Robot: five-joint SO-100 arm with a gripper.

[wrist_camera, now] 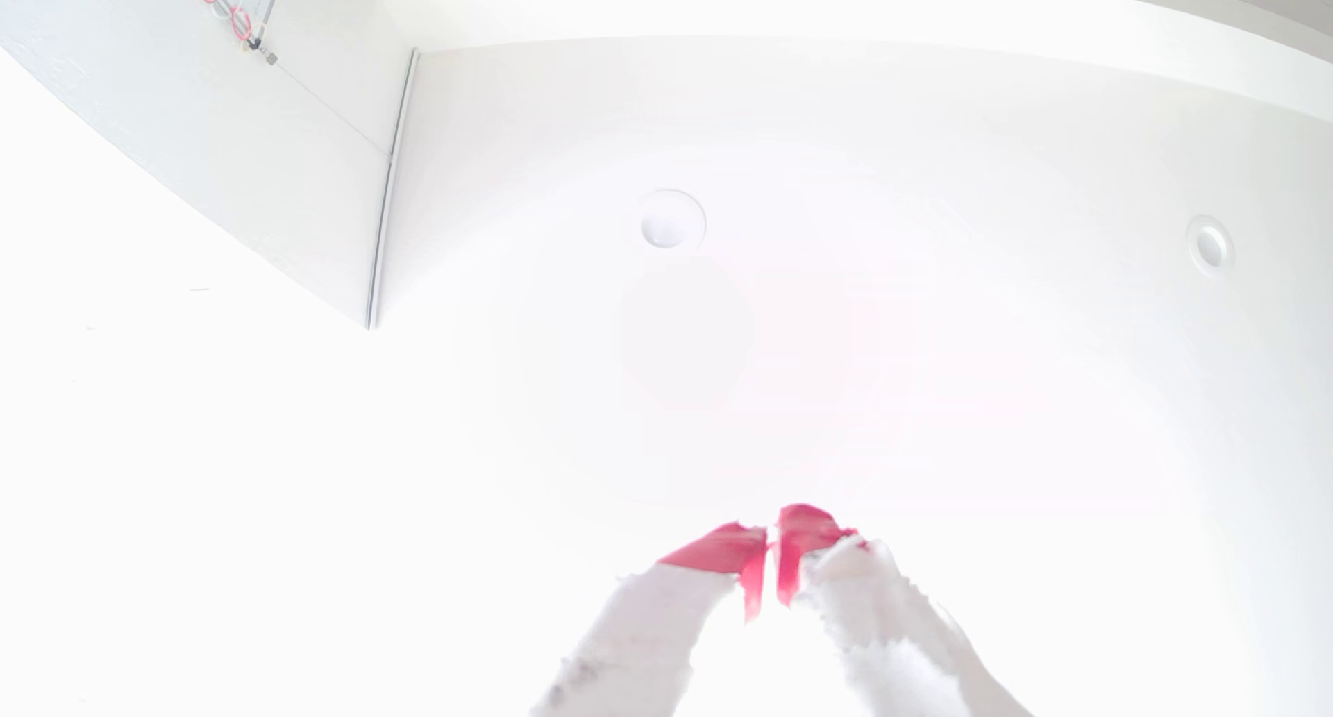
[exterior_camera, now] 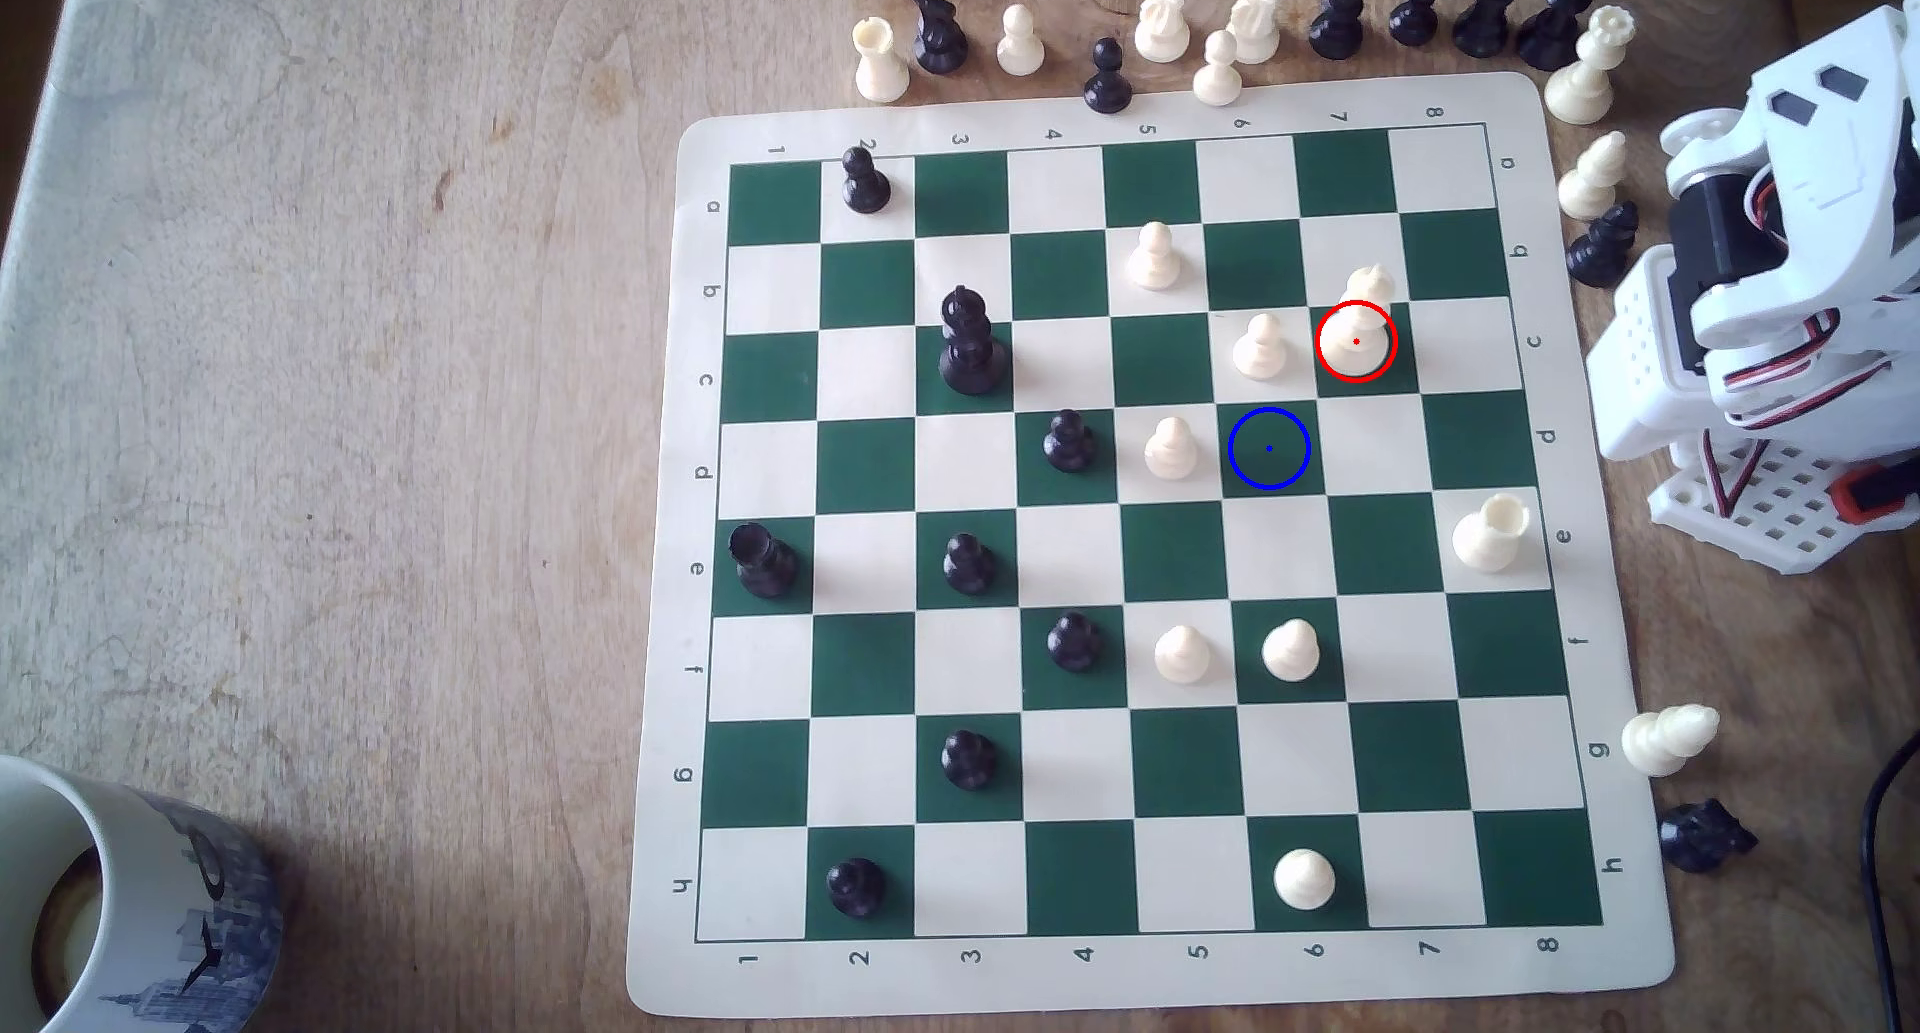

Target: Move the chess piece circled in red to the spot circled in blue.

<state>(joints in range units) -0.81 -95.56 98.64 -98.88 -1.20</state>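
Carries the gripper (wrist_camera: 772,544) clenched on nothing, red-taped tips pressed almost together and aimed up at a white ceiling. Sits folded as an arm (exterior_camera: 1766,265) off the 3 o'clock edge of the mat (exterior_camera: 665,576) in the exterior view, so must reach toward 9 o'clock for the chess piece (exterior_camera: 1356,339). Finds that piece upright on the dark green square at letter c, number 7, ringed in red, long axis vertical, pointed top showing toward 12 o'clock. Notes a white pawn (exterior_camera: 1260,346) just beside it at 9 o'clock, which probably calls for a descent from straight above. Places the spot (exterior_camera: 1269,448) one square off diagonally, at about 7 o'clock from the piece: bare, ringed in blue, with a second white pawn (exterior_camera: 1171,446) at its own 9 o'clock. Counts eight white and eight black pieces on the mat, eight white and eight black off it, one red ring, one blue ring, one mug (exterior_camera: 125,888).
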